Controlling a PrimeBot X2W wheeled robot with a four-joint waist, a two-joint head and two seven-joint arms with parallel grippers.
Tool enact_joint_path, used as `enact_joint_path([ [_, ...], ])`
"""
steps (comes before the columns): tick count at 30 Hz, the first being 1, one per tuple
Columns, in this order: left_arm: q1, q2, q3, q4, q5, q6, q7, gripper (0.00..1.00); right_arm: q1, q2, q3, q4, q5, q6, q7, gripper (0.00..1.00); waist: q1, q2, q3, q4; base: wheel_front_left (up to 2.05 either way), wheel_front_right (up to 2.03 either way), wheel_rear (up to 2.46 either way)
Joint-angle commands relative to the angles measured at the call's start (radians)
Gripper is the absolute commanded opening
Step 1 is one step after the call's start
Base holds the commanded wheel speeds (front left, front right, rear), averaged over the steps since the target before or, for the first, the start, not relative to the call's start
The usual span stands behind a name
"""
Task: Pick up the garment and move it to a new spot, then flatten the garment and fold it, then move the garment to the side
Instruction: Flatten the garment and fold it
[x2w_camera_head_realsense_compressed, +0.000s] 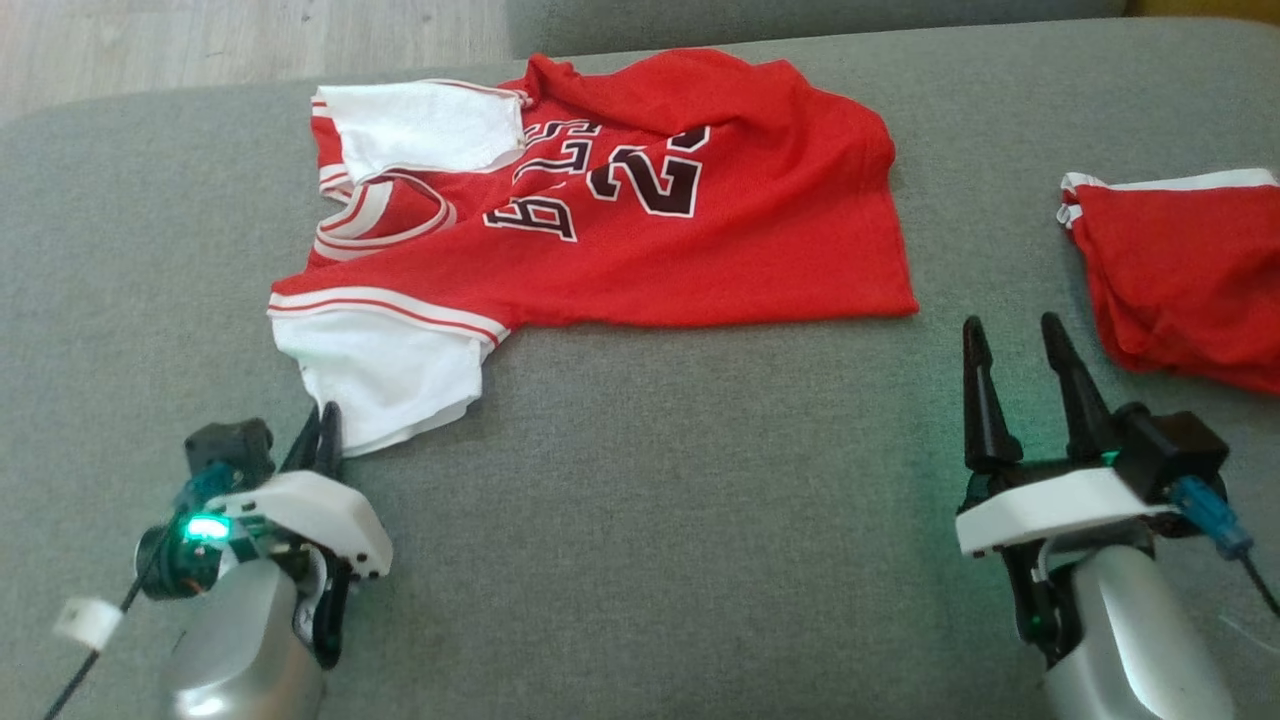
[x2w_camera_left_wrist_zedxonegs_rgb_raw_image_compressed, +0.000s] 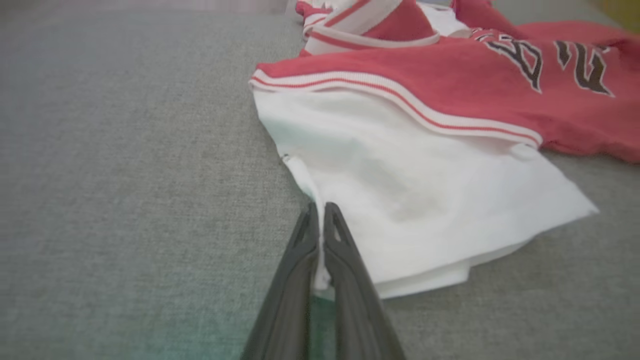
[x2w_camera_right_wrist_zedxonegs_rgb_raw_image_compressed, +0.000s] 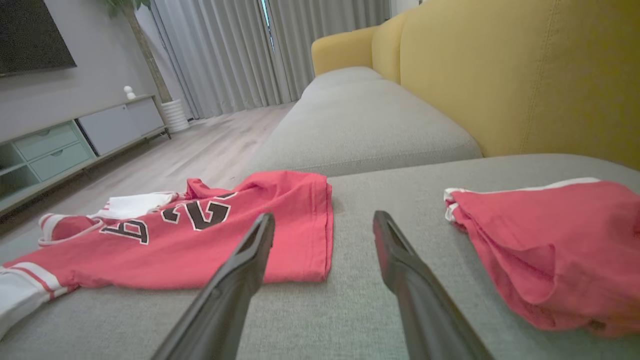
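Red jersey (x2w_camera_head_realsense_compressed: 640, 250): lay spread on the grey sofa (x2w_camera_head_realsense_compressed: 700, 520), twelve o'clock.
Left gripper (x2w_camera_head_realsense_compressed: 322, 420): jaws pinched shut on its white sleeve (x2w_camera_head_realsense_compressed: 385, 385), seven o'clock.
Right gripper (x2w_camera_head_realsense_compressed: 1020, 345): jaws stood wide, empty, four o'clock.

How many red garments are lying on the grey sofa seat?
2. The red jersey lies spread mid-seat, its near white sleeve pinched by the left gripper; a second red garment lies bunched at the right, partly out of frame.
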Motion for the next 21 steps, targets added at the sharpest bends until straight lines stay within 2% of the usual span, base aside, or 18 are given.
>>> enact_joint_path([
  [1,-0.013,0.022,0.031,-0.036,-0.008,0.007,-0.040,0.00,-0.048,-0.001,0.018,-0.006,-0.010,0.007,-0.010,1.00,0.0000,0.0000,-0.002,0.004,0.00,0.00,0.00],
  [5,-0.017,0.021,0.058,-0.105,-0.022,0.015,-0.148,0.00,-0.095,-0.001,0.005,0.078,-0.012,0.007,0.019,1.00,0.0000,0.0000,-0.001,0.021,0.00,0.00,0.00],
  [8,-0.015,0.017,0.071,-0.176,-0.018,0.019,-0.186,0.00,-0.142,-0.001,-0.012,0.145,-0.006,0.007,0.053,1.00,0.0000,0.0000,0.002,0.040,0.00,0.00,0.00],
  [17,0.031,-0.012,0.075,-0.356,0.017,0.010,-0.201,0.00,-0.298,-0.001,-0.055,0.385,0.038,0.007,0.141,1.00,0.0000,0.0000,0.019,0.100,0.00,0.00,0.00],
  [21,0.048,-0.021,0.069,-0.400,0.034,-0.001,-0.201,0.00,-0.359,-0.001,-0.065,0.510,-0.001,0.007,0.151,1.00,0.0000,0.0000,0.028,0.115,0.00,0.00,0.00],
])
